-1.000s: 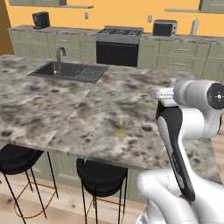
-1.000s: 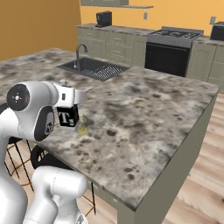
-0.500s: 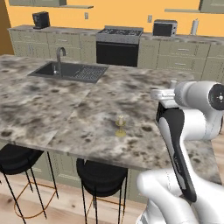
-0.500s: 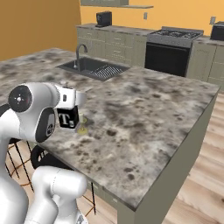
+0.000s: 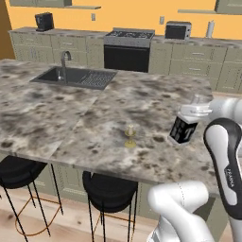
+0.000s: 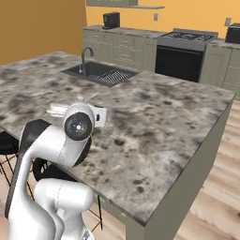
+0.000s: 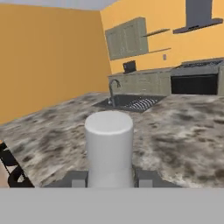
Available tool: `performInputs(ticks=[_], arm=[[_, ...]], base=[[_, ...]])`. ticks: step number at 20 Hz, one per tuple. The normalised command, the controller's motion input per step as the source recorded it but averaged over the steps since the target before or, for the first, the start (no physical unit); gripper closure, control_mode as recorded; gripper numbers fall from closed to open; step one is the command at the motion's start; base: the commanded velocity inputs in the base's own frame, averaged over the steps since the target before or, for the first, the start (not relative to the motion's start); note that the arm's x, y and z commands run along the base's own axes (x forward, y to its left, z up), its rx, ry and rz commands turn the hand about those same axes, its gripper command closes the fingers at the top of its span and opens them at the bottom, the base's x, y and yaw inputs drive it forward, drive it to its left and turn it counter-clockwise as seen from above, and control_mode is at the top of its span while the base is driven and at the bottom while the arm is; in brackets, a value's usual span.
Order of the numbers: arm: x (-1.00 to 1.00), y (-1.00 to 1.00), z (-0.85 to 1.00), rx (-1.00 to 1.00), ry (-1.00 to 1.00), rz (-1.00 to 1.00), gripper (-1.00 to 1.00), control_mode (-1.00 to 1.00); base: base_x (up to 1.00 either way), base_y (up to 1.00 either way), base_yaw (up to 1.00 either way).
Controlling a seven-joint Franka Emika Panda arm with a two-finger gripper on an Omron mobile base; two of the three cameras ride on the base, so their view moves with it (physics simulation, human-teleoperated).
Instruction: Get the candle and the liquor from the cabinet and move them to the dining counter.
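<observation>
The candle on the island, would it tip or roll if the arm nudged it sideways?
Probably tips rather than slides: the candle stands upright on a narrow candlestick with a small round base. Once down, its round shape would likely let it roll across the smooth dining counter. It looks small and light beside the liquor, so a slight touch might move it.

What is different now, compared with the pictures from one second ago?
The gripper has carried the liquor bottle to the right over the dining counter, and it remains shut on the bottle's neck. The candle stands where it stood.
</observation>
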Motion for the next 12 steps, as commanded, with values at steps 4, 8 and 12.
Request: performInputs(ticks=[4,8,12], arm=[[0.14,-0.07,-0.36,0.13,0.0,0.2,1.0,-1.0],[0.26,0.0,-0.39,-0.05,-0.02,0.03,1.0,-1.0],[0.3,0.0,-0.4,-0.19,-0.01,0.0,1.0,-1.0]], base=[[0.0,0.0,0.0],[0.0,0.0,0.0],[0.0,0.0,0.0]])
